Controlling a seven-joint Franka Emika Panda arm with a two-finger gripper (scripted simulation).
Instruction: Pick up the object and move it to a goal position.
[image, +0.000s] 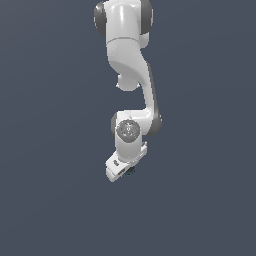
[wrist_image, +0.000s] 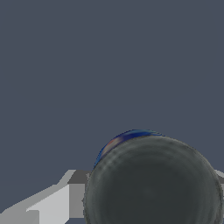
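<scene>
Beneath white claw, dark-ended can, seemingly gripped

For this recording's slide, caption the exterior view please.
White Panda arm reaches down over a plain grey-blue ground, its gripper directly over the small dark-ended can.

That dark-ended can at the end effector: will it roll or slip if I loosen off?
Probably yes. The can looks cylindrical, so it could roll on its side once free. Its side shows a blue printed label, hinting at a smooth, possibly slippery finish. It is much narrower than the end effector, so contact is likely small.
</scene>
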